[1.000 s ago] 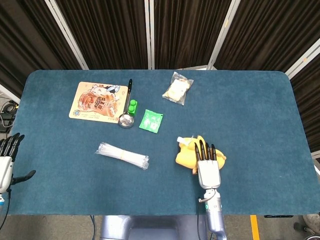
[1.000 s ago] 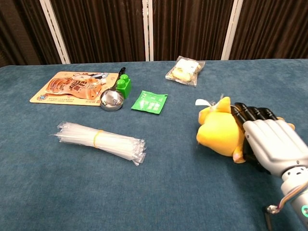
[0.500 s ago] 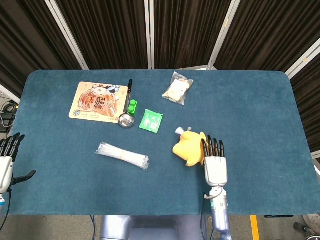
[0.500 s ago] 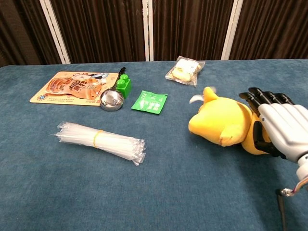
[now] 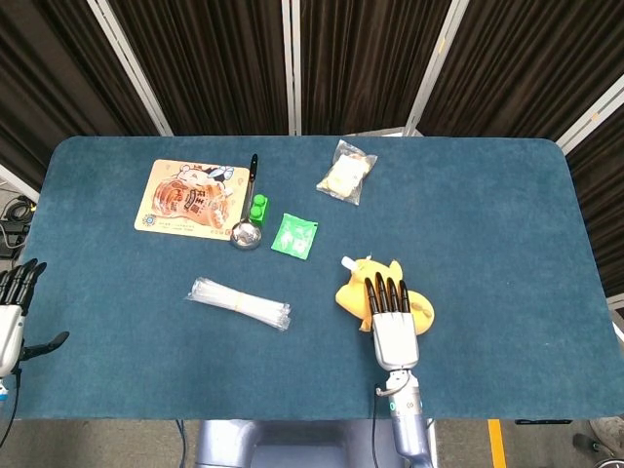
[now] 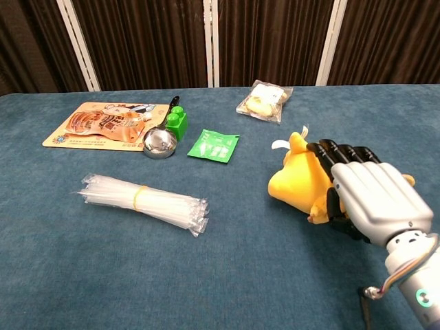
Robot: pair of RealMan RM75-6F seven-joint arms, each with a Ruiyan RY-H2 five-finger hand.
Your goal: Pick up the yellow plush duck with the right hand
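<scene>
Chest view: yellow plush duck (image 6: 302, 184) is draped from above by right hand (image 6: 364, 199), fingers over it (closure underneath cannot be told), positioned for lifting.

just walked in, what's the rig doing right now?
The right hand is on the yellow plush duck near the front of the blue table, fingers draped over the toy's top. The duck looks to be resting on the cloth, not lifted; whether the hand has a real grip is unclear. The left hand sits idle at the table's left edge, holding nothing. The ladle, green packet and straw bundle lie untouched.
</scene>
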